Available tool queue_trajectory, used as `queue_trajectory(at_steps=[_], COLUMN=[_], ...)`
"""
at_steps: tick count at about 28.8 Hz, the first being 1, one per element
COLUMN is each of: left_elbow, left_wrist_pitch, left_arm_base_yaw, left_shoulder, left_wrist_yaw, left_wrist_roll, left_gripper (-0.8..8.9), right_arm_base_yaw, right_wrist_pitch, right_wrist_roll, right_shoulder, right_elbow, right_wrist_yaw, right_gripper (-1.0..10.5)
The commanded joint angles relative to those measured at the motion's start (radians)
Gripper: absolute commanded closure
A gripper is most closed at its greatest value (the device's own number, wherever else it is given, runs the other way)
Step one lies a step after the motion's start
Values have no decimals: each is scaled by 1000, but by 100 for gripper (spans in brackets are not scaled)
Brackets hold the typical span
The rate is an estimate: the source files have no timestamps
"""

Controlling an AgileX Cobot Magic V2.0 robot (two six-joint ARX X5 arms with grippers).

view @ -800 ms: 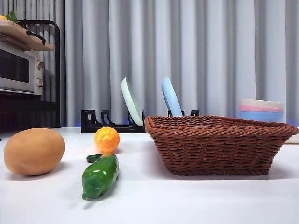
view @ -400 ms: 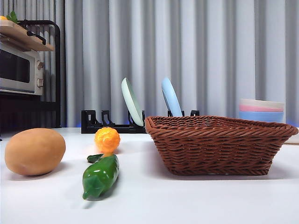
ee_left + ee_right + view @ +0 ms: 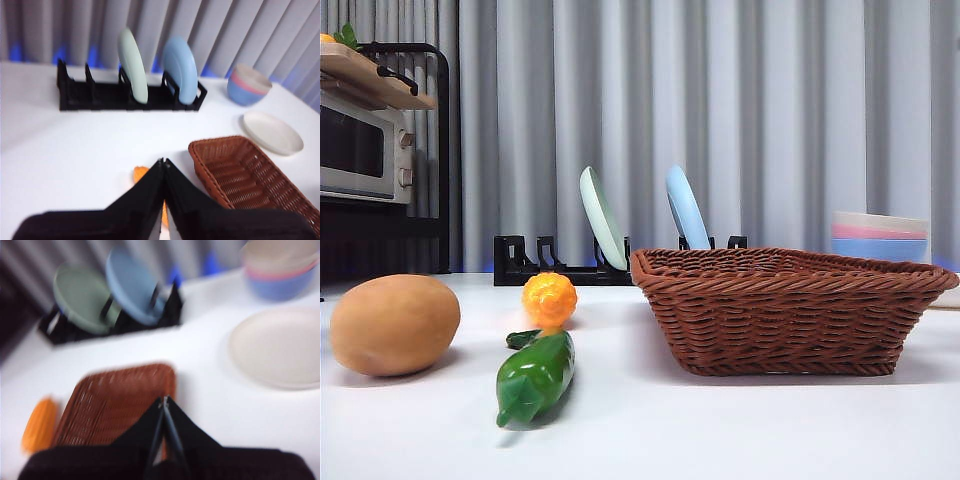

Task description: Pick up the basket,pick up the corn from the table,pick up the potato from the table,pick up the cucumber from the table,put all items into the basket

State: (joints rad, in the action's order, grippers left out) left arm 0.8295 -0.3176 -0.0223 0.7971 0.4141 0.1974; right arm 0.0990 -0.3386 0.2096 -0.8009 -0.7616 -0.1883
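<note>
While nothing on the worktop (image 3: pixel 740 430) has been lifted yet, both arms hang above it with their jaws pressed together and empty. From its wrist view, the left end effector (image 3: pixel 163 165) sits over the corn (image 3: pixel 141 174), and the right end effector (image 3: pixel 164 402) sits over the basket (image 3: pixel 120 400); neither shows in the front view.

Seen from the front, the basket (image 3: pixel 790 310) stands on the right with nothing visible over its rim. The potato (image 3: pixel 395 325) lies at the near left. The cucumber (image 3: pixel 535 375) lies between the two, pointing toward the camera, and the corn (image 3: pixel 549 299) rests just behind its far stem end, close enough that I cannot tell whether they touch. A black rack (image 3: pixel 560 265) with two plates stands along the far edge, and stacked bowls (image 3: pixel 880 236) sit at the far right.

The step in hand looks like the basket pickup, which falls naturally to the right arm. To do it well, that arm should first spread its jaws, come down over one side wall, and straddle the braided rim so one jaw goes inside and one outside. The wall flares outward (so a straight vertical pinch may slip), and tilting to match it would help. Lifting level and slowly should keep the wide basket from swinging. The left arm will need care at the corn, since the cucumber lies so close.
</note>
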Motion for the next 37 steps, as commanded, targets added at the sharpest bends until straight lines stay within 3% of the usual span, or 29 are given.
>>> queue_trajectory(at_steps=[1,3,6,9,11,16,27,29,31,37], left_elbow=[46,72,94,95,95,95,95,95,95,95], left_wrist_pitch=[-24,-34,-40,-36,-36,-38,-64,-71,-78,-52], left_arm_base_yaw=[2,0,-8,-19,-26,-45,-80,-86,-96,-163], left_shoulder=[86,133,183,210,222,230,230,230,231,297], left_wrist_yaw=[31,56,81,85,86,85,85,85,84,48], left_wrist_roll=[-24,-39,-45,-44,-43,-41,-41,-41,-41,-5], left_gripper=[818,815,795,577,484,480,480,480,480,458], right_arm_base_yaw=[0,0,0,0,0,0,1,2,2,-2], right_wrist_pitch=[-87,-140,-169,-168,-166,-163,-156,-158,-158,-169], right_wrist_roll=[-112,-145,-174,-174,-179,-198,-203,-199,-180,-79], right_shoulder=[-116,-186,-274,-344,-388,-518,-851,-878,-883,-797], right_elbow=[-75,-121,-165,-192,-203,-237,-303,-303,-303,-344], right_wrist_yaw=[-109,-182,-249,-256,-254,-222,-233,-233,-233,-233], right_gripper=[962,953,818,632,597,599,607,711,968,955])
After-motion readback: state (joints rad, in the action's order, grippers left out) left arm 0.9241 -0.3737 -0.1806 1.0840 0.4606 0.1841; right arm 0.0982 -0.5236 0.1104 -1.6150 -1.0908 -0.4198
